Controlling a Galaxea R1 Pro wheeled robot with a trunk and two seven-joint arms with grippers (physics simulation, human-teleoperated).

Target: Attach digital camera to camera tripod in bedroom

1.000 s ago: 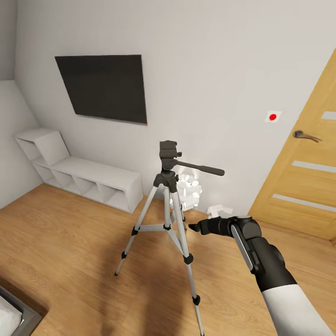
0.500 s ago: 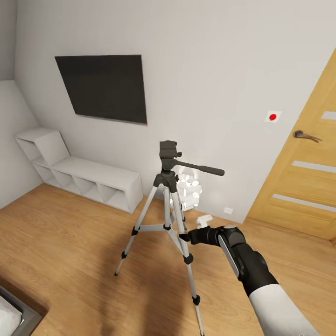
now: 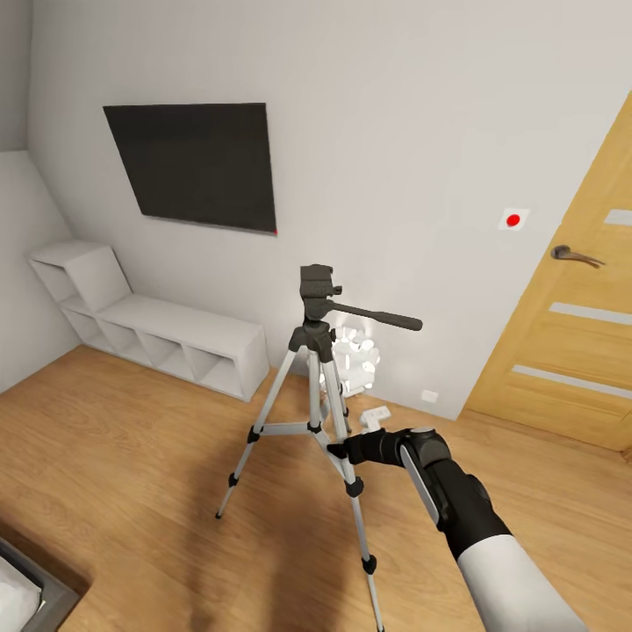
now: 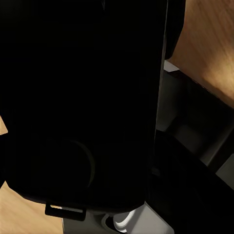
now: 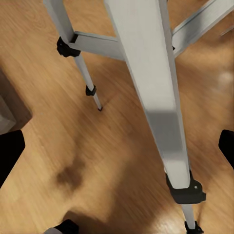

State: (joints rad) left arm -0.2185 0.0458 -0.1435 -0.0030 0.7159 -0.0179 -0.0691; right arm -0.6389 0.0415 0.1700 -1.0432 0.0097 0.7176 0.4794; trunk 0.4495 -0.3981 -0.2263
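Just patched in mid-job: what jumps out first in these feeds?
The camera tripod stands mid-floor on the light wood, silver legs spread, black head with nothing mounted on it. The right gripper reaches in at its near leg, fingers open to either side of it in the right wrist view. Behind, a black TV hangs on the wall and an oak door stands at right.

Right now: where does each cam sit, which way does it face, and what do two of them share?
Head view: high on the robot, facing forward and down at the camera tripod, wall TV and oak door; the right arm and right gripper show.
Left wrist view: mostly dark robot bodywork, with slivers of wood floor.
Right wrist view: along the open fingers, close on a silver tripod leg.
Shared: head and right wrist views both show the tripod's legs and the floor.
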